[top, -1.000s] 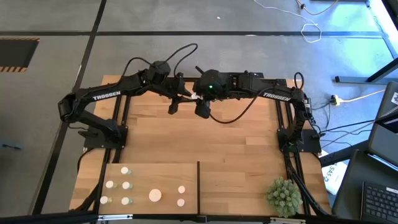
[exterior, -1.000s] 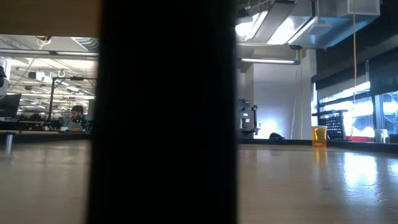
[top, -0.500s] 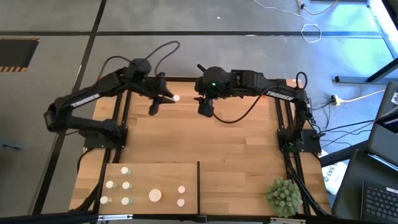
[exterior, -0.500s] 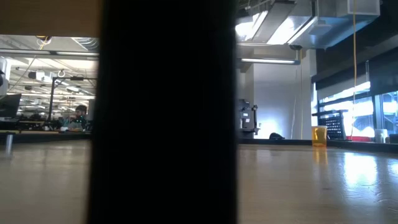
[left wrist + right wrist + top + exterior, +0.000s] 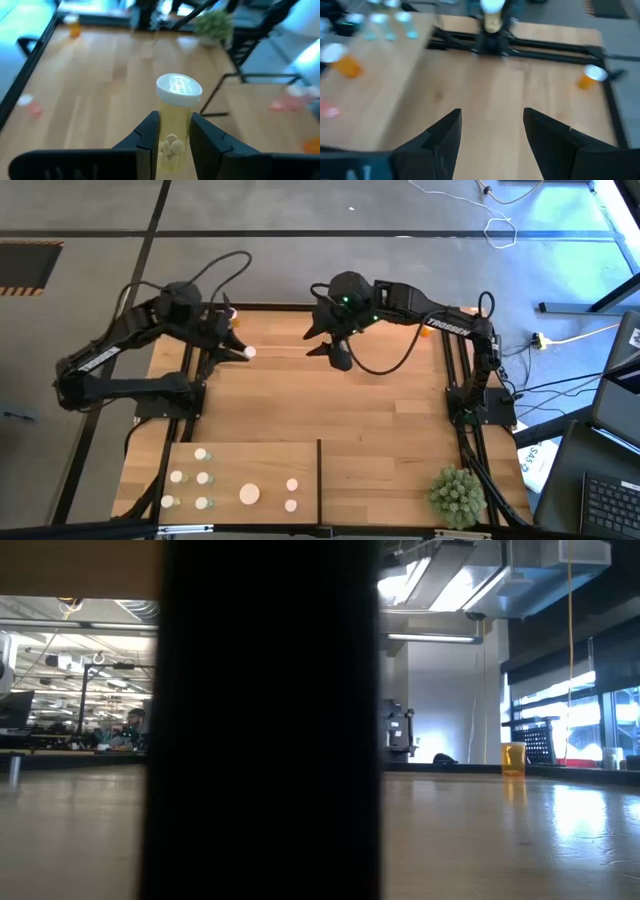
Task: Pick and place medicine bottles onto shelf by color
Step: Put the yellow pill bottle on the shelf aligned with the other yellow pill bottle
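**Entry: pale bottle in transit, left arm**

Since 1 second ago, both arms have swung apart from their meeting point at the far middle of the table (image 5: 330, 415): the left pincer (image 5: 240, 350) now sits over the far-left part of the table, and the right pincer (image 5: 338, 356) has drawn back toward far centre.

**Item 1 – carried medicine bottle (image 5: 176, 120).** Pale yellow-green translucent body, white ribbed cap, small pale tablets visible inside near the bottom. Clenched between the 2 dark fingers (image 5: 148, 137) of the left pincer, held by the body below the cap, cap clear of the pads. Judged light, rigid plastic with smooth, somewhat slippery walls; a hold across the mid-body seems safest, since the cap might twist or pop. Loose tablets would likely shift if it is tipped.

**Item 2 – right pincer.** Released, jaws standing wide, nothing between them in the right wrist view.

**Item 3 – shelf (image 5: 230, 455).** Pale board at the near-left of the table, bounded on its right by a dark divider (image 5: 319, 470). It holds 8 white-capped bottles: 5 small ones clustered at its left, 1 wider cap (image 5: 249, 494) in the middle, and 2 small ones just left of the divider. Body colours cannot be told from above.

**Item 4 – plant ball (image 5: 457, 494).** Near-right corner, well apart from the shelf.
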